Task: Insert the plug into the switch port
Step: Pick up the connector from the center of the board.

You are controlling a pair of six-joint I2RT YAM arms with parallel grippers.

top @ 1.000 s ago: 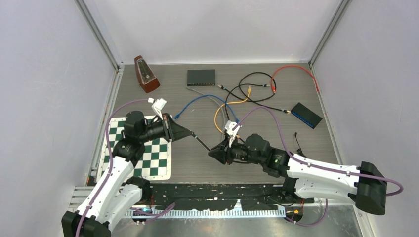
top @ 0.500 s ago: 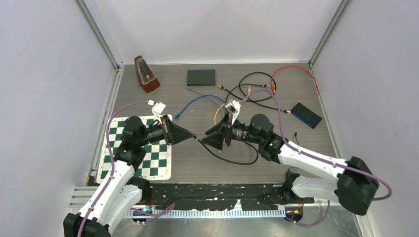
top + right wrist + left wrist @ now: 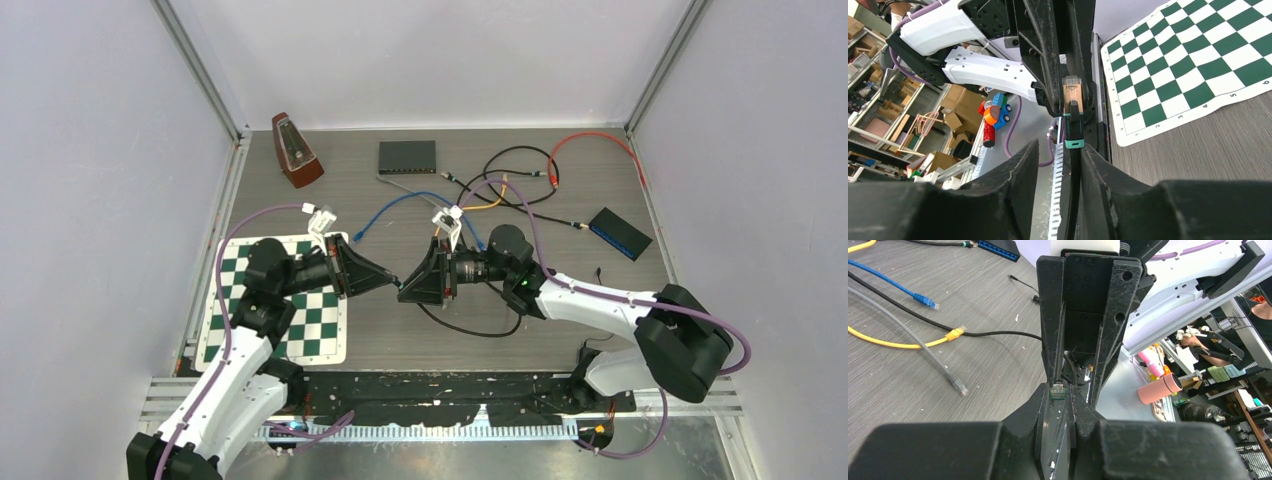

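From the top camera, the plug (image 3: 399, 286) is pinched right where the two arms meet nose to nose. It's well out from the switch (image 3: 407, 156), on its near side and pretty much straight in front of it, and it looks lifted off the counter (image 3: 390, 345). The left gripper (image 3: 392, 283) reaches in from the switch's left and the right gripper (image 3: 408, 290) from its right. The black cable (image 3: 470, 331) sags in a loop even further from the switch. On the left wrist cam, the left gripper is squeezed down on the plug with only a little nub showing at the tips, and the right gripper's fingers (image 3: 1108, 330) stand straight opposite. The right wrist cam is the clearest: the right gripper is partly open, jaws wider than the cable running up between them, so I wouldn't call that a grip. The plug's clear nose points away from it into the left gripper, teal boot (image 3: 1073, 134) trailing. That puts the long axis along the line between the grippers, roughly side-on to the switch rather than aimed at it. My guess on handling: tiny, light, hard plastic with a latch tab that'd snap easily, and a floppy cable that'll tug it off line. I'd grab the boot or the body's flat sides and leave the nose free.
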